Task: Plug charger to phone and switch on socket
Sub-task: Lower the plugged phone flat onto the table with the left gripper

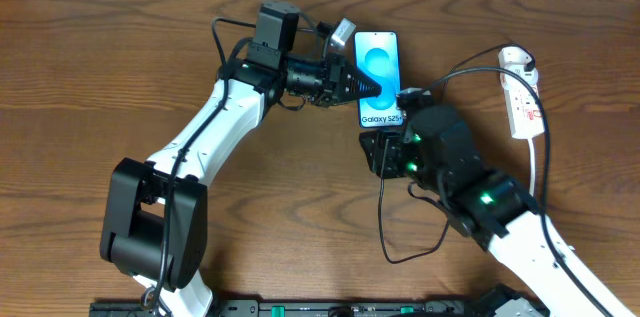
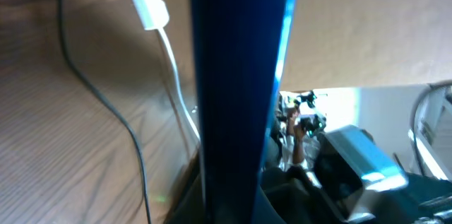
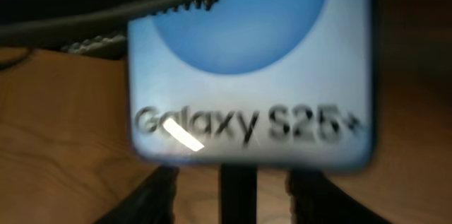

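Overhead, brown wooden table [image 1: 90,47]: everything sits on it.
White left arm [image 1: 215,117]: it stretches from the lower left across to the phone's left side.
White-and-black right arm [image 1: 500,207]: it comes up from the lower right with green lights glowing and ends just below the phone.
Slim rectangular phone [image 1: 385,57] with a bright blue screen and black edges: it is at top centre of the table, between the two grippers. Its "Galaxy S25+" end points at the right gripper.
Small white elongated socket [image 1: 520,92] with red marks: it lies at the far right, well apart from the phone. Its white cord [image 1: 540,172] trails down the table.
Long thin black charger cable [image 1: 383,227]: one stretch arcs from beside the socket to the right arm's wrist. Another loops on the wood below that arm's gripper.
Left gripper [image 1: 368,85]: it is pinching the phone. The right wrist view shows a serrated finger [image 3: 141,5] lying across the screen.
Right gripper [image 3: 236,181]: its dark fingers stand just under the phone's bottom edge. The dark strip between them is perhaps the plug tip. It is too blurred to tell whether the fingers are pressed on it.
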Controlling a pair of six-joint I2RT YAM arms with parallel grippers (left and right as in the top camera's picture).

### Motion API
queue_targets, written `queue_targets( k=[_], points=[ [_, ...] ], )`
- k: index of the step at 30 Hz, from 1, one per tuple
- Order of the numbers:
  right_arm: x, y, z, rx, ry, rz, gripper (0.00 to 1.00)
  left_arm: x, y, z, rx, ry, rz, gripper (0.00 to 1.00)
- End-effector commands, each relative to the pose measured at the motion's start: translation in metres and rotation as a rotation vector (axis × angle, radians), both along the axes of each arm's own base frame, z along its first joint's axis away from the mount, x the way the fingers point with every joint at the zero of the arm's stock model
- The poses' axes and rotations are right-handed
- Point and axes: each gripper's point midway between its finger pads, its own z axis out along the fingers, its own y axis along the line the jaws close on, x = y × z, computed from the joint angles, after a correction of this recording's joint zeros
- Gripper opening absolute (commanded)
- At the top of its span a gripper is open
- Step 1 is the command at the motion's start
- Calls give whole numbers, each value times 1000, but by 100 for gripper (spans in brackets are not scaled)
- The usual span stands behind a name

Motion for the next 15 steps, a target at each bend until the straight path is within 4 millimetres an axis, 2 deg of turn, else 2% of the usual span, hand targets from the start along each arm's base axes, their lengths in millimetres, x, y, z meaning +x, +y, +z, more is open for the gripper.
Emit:
queue_targets(
  k=[1, 4, 8, 12, 15],
  points=[
    [-5, -11, 40, 29, -105, 7, 68, 11, 5, -8, 77, -18, 88, 7],
    [-15, -30, 61, 47, -161, -32, 77, 24, 13, -32, 203, -14, 188, 7],
    [-26, -64, 89, 51, -257, -136, 83, 23, 13, -43, 240, -65, 174, 7],
    [-36, -98, 103, 17, -327, -260, 86, 20, 12, -59, 261, -58, 143, 7],
    [-40, -105, 110, 17, -355, -287, 88, 12, 6, -74, 220, -6, 72, 7]
  ],
)
